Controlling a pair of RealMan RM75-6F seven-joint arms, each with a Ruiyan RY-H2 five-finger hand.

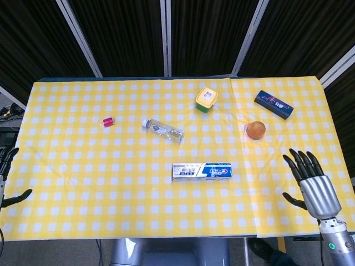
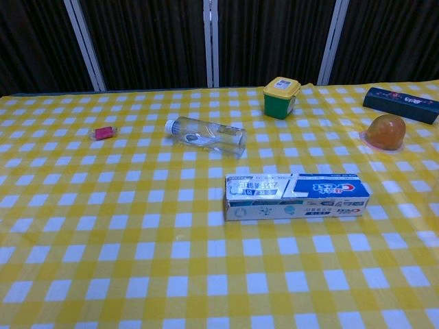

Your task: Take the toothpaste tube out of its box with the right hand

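The white and blue toothpaste box (image 1: pixel 201 170) lies flat near the table's front middle, long side left to right; the chest view shows the toothpaste box (image 2: pixel 295 196) closed, no tube visible. My right hand (image 1: pixel 312 182) hovers at the front right edge of the table, fingers spread and empty, well right of the box. My left hand (image 1: pixel 6 176) shows only partly at the far left edge, fingers apart, holding nothing. Neither hand appears in the chest view.
A clear plastic bottle (image 1: pixel 163 131) lies behind the box. A small pink item (image 1: pixel 107 122) sits left, a green tub with yellow lid (image 1: pixel 206 100) at the back, an orange dome-shaped object (image 1: pixel 255 130) and a dark blue box (image 1: pixel 273 105) at the right.
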